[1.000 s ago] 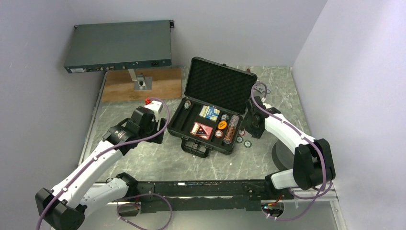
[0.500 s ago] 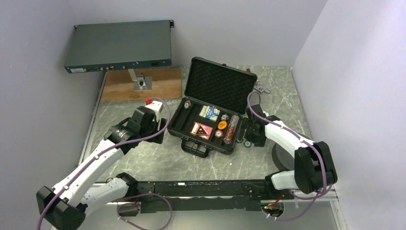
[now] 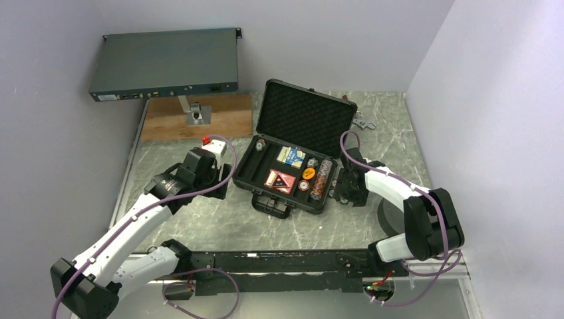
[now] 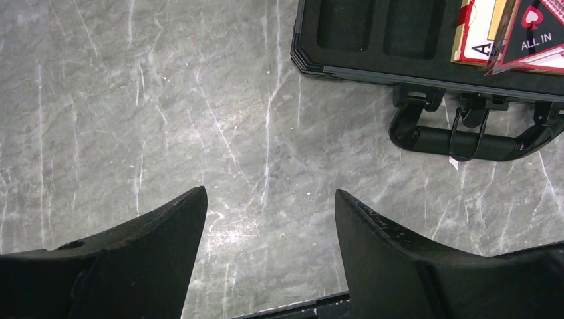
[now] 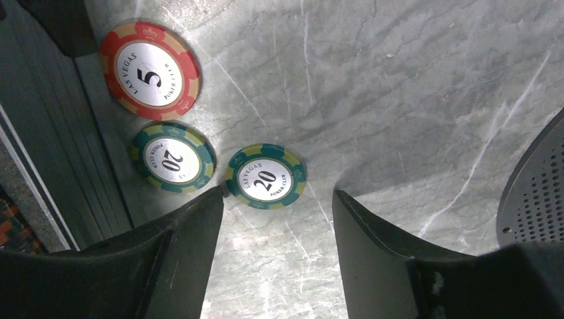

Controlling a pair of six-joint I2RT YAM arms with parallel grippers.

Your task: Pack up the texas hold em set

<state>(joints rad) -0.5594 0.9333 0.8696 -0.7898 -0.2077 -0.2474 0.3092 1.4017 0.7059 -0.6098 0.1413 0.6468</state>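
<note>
1. The right claw [image 5: 278, 199] is released: its two black fingers stand apart, low over the grey marble-patterned table [image 5: 412, 80], and they clasp nothing.
2. A green-and-yellow round poker chip marked 20 [image 5: 266, 177] lies flat on the table right at its tips. The chip's near edge sits between the two fingertips, close against the finger nearer the case and clear of the other.
3. A second green chip marked 20 [image 5: 173, 159] lies just outside that same finger. Further ahead of the claw, just beside that chip, lies a red-and-cream round chip marked 5 [image 5: 149, 70]. Both lie flat on the table.
4. Past these two chips, along the same flank of the claw, runs the outer wall of the black rectangular hard-plastic case [image 5: 46, 119].
5. On the claw's opposite flank, well apart from the chips, the edge of a dark grey perforated round plate [image 5: 539, 193] shows.
6. The left claw [image 4: 269, 196] is likewise released, fingers wide, with only bare table between them.
7. The case lies ahead of this claw and off to its right, with its lid raised. Its carrying handle [image 4: 465, 139] is the part nearest the fingertips, and a red card deck [image 4: 525, 33] sits in the tray beyond it.
8. The overhead view shows more in the tray: a blue card deck [image 3: 290, 156], an orange disc [image 3: 308, 173], and a row of stacked chips [image 3: 321, 178] along the side nearest the right claw.
</note>
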